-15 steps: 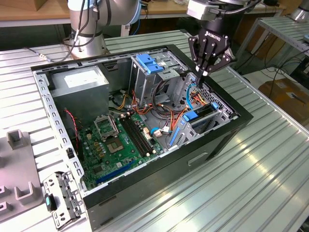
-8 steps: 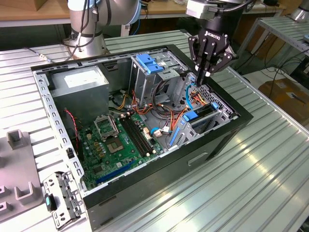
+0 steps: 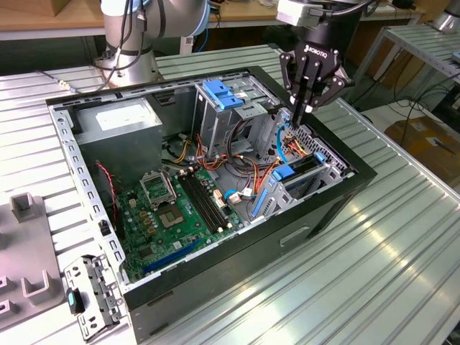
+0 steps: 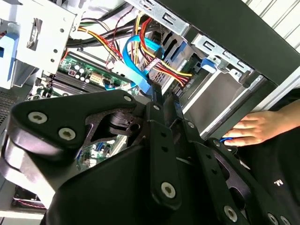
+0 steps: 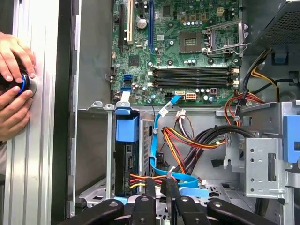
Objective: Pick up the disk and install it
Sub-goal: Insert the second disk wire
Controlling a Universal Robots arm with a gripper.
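Disk (image 5: 125,161) is sitting upright on edge in the drive bay of the open computer case (image 3: 338,194), its blue rail (image 5: 127,129) showing at the top, beside the blue data cable (image 5: 157,140). Just over that bay, the gripper (image 3: 302,109) is hanging with its fingers (image 5: 150,190) slightly open, gripping nothing. A person's hand (image 5: 13,86) is resting on a round knob (image 5: 26,84) on the table outside the case.

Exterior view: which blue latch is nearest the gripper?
The blue latch on the low drive cage, below the gripper; the other latch tops the taller cage toward the exterior view's left.
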